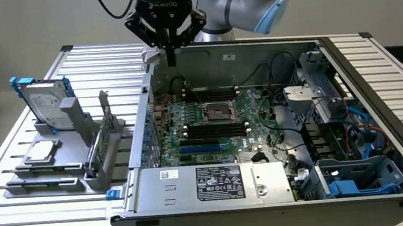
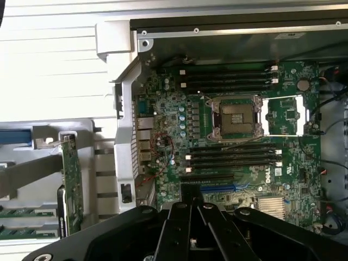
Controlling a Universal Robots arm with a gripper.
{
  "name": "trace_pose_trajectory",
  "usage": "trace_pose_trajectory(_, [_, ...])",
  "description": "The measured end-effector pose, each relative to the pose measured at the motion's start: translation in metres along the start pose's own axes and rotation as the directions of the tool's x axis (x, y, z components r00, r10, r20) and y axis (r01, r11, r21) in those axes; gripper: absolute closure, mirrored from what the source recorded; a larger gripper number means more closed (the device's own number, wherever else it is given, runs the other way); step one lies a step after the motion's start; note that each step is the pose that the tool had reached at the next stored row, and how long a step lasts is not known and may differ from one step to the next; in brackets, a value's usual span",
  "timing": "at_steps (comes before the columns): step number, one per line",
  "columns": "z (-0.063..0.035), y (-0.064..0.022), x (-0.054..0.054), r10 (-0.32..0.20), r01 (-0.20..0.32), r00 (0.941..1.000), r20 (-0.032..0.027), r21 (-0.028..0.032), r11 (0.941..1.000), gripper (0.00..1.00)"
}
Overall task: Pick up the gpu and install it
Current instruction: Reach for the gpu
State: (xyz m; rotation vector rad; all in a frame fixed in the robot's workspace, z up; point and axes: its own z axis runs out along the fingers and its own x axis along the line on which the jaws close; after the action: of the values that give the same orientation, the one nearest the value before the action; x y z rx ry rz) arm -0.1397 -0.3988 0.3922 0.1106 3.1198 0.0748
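The gpu point(image 1: 95, 148) stands on edge in a grey holder point(image 1: 47, 187) to the exterior view's left of the open computer case; its green board point(image 2: 71, 179) also appears in the wrist view. My gripper point(image 1: 171, 58) hangs high over the case's back corner on that same side, fingers shut together with nothing between them. In the wrist view the black fingers point(image 2: 191, 202) point down over the motherboard point(image 2: 228, 163), well apart from the gpu.
The holder also carries a silver hard drive with a blue frame point(image 1: 42, 102) and a small square processor chip point(image 1: 40, 151). Inside the case point(image 1: 327, 47) are the CPU socket point(image 1: 214, 112), memory slots, cables, and a power supply point(image 1: 222, 182) at the front.
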Motion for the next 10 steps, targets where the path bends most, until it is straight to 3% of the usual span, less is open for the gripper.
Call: trace_pose_trajectory(10, [0.005, -0.0035, 0.045, 0.0, 0.0, 1.0, -0.0086, 0.001, 1.0, 0.89])
